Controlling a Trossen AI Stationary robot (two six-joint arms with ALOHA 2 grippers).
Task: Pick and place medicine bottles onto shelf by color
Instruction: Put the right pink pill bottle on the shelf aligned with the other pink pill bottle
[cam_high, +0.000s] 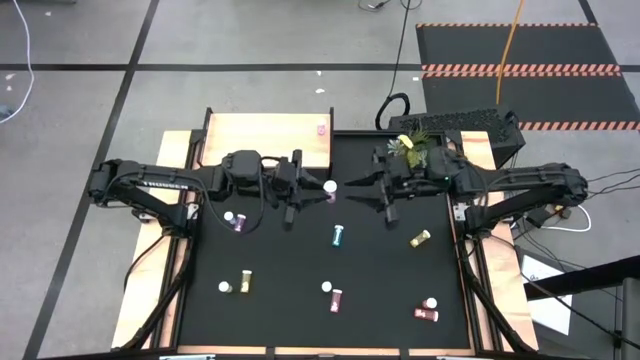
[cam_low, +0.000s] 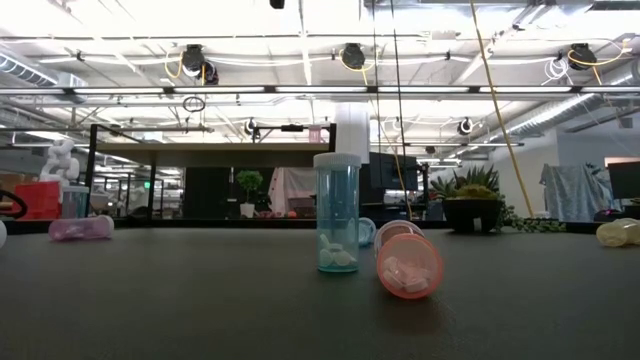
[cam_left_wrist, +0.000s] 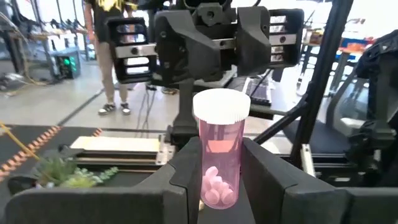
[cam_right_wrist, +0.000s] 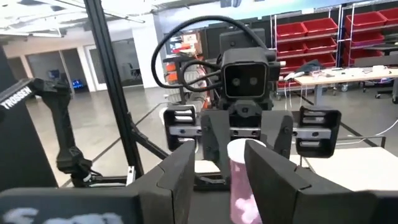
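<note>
A pink bottle (cam_high: 330, 187) is held upright in the air, over the middle of the black mat (cam_high: 300, 330), by the left gripper (cam_high: 316, 189). In the left wrist view the bottle (cam_left_wrist: 219, 149) is seen squeezed between the two dark fingers (cam_left_wrist: 186, 168), with its white cap on top. The right gripper (cam_high: 362, 190) is placed just across from it, and its fingers (cam_right_wrist: 264, 168) are seen on either side of the same bottle (cam_right_wrist: 244, 183). They are partly spread, and it cannot be told whether the bottle is still touched by them.

It looks as if the bottle is being passed from one arm to the other in the air. For the next move, a firm hold by the left gripper would be needed while the right one draws away. The bottle should be kept upright so it is not dropped.

The shelf (cam_high: 265, 140) is seen at the back of the table, on the left arm's side. One small pink bottle (cam_high: 321, 129) is already stood on it.

On the mat, ten more bottles can be counted: one pink (cam_high: 236, 221), two yellow (cam_high: 240, 284) (cam_high: 420, 238), one teal (cam_high: 338, 236) and two red ones lying down, and four standing with only their white caps seen from above. A small plant (cam_high: 415, 147) is set at the back.
</note>
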